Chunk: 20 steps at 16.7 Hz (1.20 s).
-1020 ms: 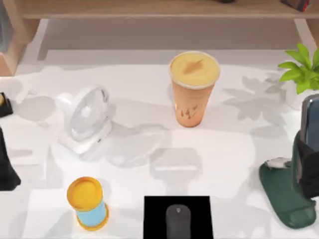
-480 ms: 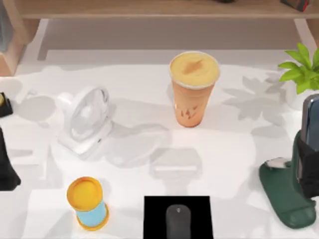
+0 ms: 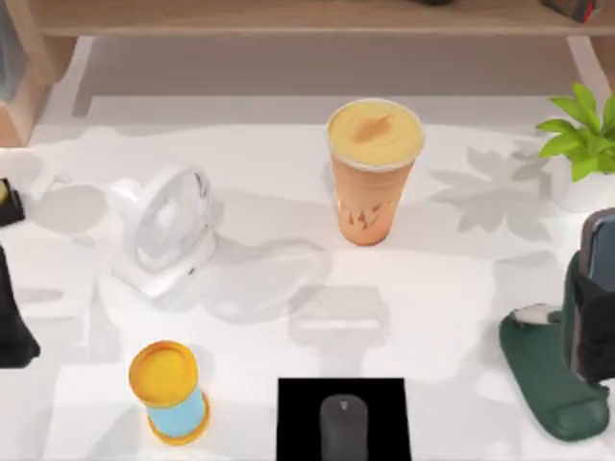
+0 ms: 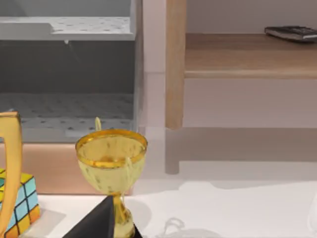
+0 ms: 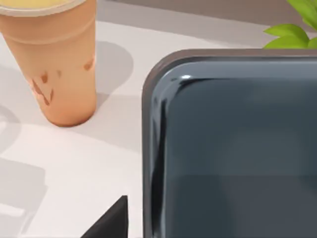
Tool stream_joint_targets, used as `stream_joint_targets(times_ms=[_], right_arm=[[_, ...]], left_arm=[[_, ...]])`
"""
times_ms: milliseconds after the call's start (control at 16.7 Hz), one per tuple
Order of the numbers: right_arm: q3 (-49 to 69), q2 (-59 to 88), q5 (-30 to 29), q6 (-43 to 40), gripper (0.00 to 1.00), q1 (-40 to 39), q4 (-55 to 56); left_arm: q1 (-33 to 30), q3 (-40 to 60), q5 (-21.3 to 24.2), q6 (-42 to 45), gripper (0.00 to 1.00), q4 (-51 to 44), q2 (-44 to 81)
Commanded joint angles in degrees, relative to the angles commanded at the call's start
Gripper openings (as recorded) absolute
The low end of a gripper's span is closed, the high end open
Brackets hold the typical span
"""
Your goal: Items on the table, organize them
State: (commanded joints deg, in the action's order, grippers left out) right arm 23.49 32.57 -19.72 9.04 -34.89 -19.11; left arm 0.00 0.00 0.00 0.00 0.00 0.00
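1. My right gripper [image 3: 588,331] pinched the flat grey-blue slab [image 3: 598,252] upright above the dark green stand [image 3: 550,375], at the table's [image 3: 452,317] right edge.
2. I judged a tilted slab could miss the stand.
3. My left arm's jaws: cannot tell.

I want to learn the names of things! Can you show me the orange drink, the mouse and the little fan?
Tall orange drink cup with domed yellow-orange lid [image 3: 373,187]: top view, on its side wall.
Small dark grey computer mouse [image 3: 343,426]: top view, on its back.
Small white desk fan [image 3: 165,223]: top view, on its round grille.
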Motion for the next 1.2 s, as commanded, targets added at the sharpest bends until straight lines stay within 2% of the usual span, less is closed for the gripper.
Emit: stream_joint_targets(times_ms=[660, 900, 1200], right_arm=[[-0.55, -2.31, -0.73, 0.80, 1.00, -1.03, -0.93], [-2.01, -8.89, -4.24, 3.24, 1.00, -5.95, -5.02], [-0.14, -7.64, -9.23, 5.65, 1.00, -10.70, -9.59]], left_arm=[[0.00, 0.00, 0.00, 0.00, 1.00, 0.00, 0.00], [0.00, 0.00, 0.00, 0.00, 1.00, 0.00, 0.00], [0.00, 0.00, 0.00, 0.00, 1.00, 0.00, 0.00]])
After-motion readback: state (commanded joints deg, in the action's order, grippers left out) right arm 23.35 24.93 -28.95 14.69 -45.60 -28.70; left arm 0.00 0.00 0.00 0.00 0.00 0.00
